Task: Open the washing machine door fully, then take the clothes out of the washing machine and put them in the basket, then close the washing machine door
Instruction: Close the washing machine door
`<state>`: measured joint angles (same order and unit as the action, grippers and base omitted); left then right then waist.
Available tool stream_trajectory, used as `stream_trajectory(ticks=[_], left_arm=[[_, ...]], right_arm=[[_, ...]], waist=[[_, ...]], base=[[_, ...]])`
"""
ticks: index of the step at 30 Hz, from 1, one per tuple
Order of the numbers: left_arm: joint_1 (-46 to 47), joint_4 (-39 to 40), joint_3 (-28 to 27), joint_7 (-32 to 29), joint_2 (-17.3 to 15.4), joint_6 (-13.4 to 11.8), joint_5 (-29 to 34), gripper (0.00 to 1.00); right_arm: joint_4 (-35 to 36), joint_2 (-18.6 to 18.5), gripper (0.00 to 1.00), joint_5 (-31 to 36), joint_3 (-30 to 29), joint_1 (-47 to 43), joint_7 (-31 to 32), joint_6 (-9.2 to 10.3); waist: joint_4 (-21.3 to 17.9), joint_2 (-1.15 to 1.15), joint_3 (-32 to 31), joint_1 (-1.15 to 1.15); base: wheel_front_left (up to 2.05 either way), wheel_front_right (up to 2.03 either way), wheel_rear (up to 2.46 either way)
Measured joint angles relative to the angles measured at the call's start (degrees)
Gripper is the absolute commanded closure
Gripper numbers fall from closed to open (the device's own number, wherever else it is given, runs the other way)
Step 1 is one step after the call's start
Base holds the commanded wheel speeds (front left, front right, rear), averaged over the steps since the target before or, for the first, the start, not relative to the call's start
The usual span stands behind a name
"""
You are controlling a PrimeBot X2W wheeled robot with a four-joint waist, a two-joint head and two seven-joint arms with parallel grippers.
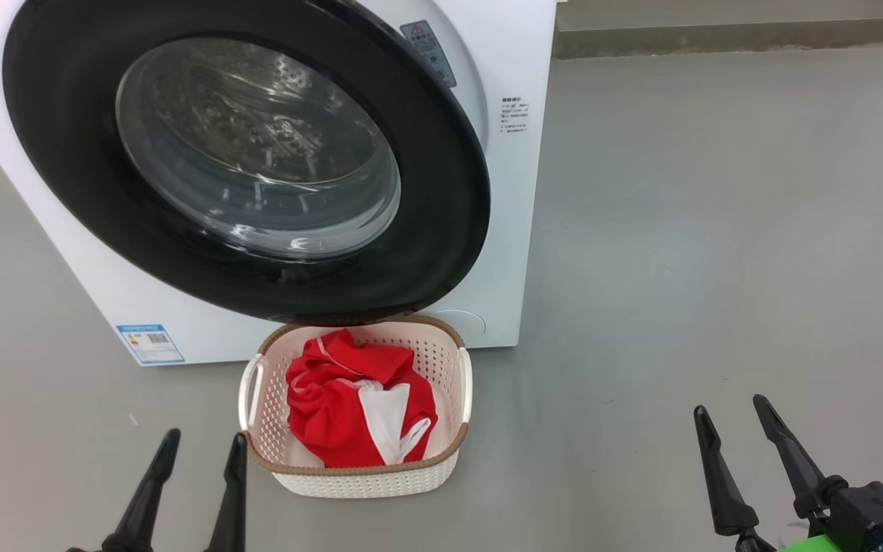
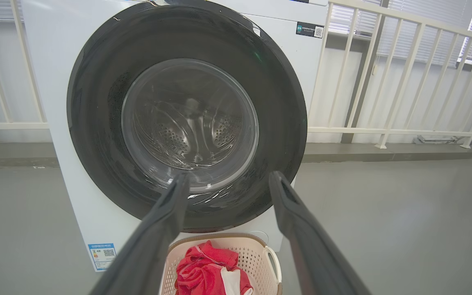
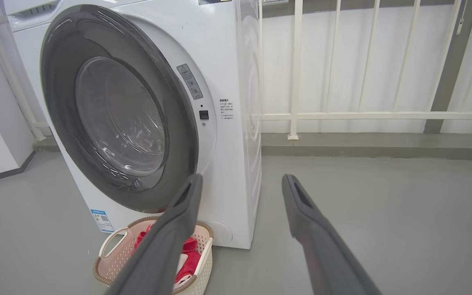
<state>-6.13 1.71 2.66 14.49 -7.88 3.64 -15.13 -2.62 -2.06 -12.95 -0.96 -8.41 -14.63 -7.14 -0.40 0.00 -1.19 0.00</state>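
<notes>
In the basket (image 1: 357, 479) already, the clothes (image 1: 334, 406): a red heap with a white panel, and nothing red to be seen behind the glass (image 1: 257, 146). On the floor (image 1: 717, 230), that basket hard up to the front of the machine (image 1: 518, 230), tucked under the lower rim of the door (image 1: 441, 253). Touching the rim or just clear of it: cannot tell.

Nearly shut, the door, yet not latched. From the right wrist view, a wedge of white front and a small dark latch socket (image 3: 204, 114) open to sight past the black rim's right edge. Hinge judged on the left, then, and free edge on the right.

Low at the near left, the left gripper (image 1: 206, 435): fingers spread wide, pinching nothing, aimed square at the glass. Low at the near right, the right gripper (image 1: 729, 405): likewise spread and empty, standing off the machine's right corner, looking across at the gap.

By the look of it, only the closing left to do. Free edge up and rightward from the left gripper, up and leftward from the right one, about equally far from both. Outer face turned slightly toward the left arm, so probably a squarer push from there. Better on the rim's right part than near the hinge.
</notes>
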Motion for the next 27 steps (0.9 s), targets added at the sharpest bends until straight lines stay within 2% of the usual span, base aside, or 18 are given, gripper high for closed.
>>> stream_trajectory(ticks=[2, 3, 5, 16, 27], left_arm=[[0.00, -0.02, -0.04, 0.00, 0.22, 0.20, 0.08, 0.00], [0.00, -0.02, -0.03, 0.00, 0.30, 0.45, 0.21, 0.00], [0.00, -0.03, 0.05, 0.00, 0.51, 0.49, 0.59, 0.00], [0.02, 0.22, 1.43, 0.00, 1.71, 1.01, 2.07, 0.00], [2.88, 0.87, 2.83, 0.00, 3.32, 2.01, 2.07, 0.00]], right_arm=[[0.00, 0.00, 0.00, 0.00, -0.09, -0.01, 0.00, 0.00], [0.00, 0.00, 0.54, -0.01, -0.09, -0.01, 0.00, 0.00], [-0.01, 0.00, 1.00, 0.00, -0.05, -0.01, 0.00, 0.00], [-1.44, 0.01, 1.00, 0.11, 2.04, 1.89, 0.60, 0.00], [-6.06, -0.36, 1.00, 3.33, 6.46, 14.87, 2.12, 0.00]], waist=[[0.19, 0.00, -0.01, 0.00], [0.32, 0.00, -0.01, 0.00], [0.67, 0.00, 0.01, 0.00], [4.99, 0.00, 1.09, 0.00], [9.47, 0.00, 5.57, 0.00]], base=[[0.00, 0.00, 0.00], [0.00, 0.00, 0.00], [0.00, 0.00, 0.00], [0.00, 0.00, 0.00], [0.00, 0.00, 0.00]])
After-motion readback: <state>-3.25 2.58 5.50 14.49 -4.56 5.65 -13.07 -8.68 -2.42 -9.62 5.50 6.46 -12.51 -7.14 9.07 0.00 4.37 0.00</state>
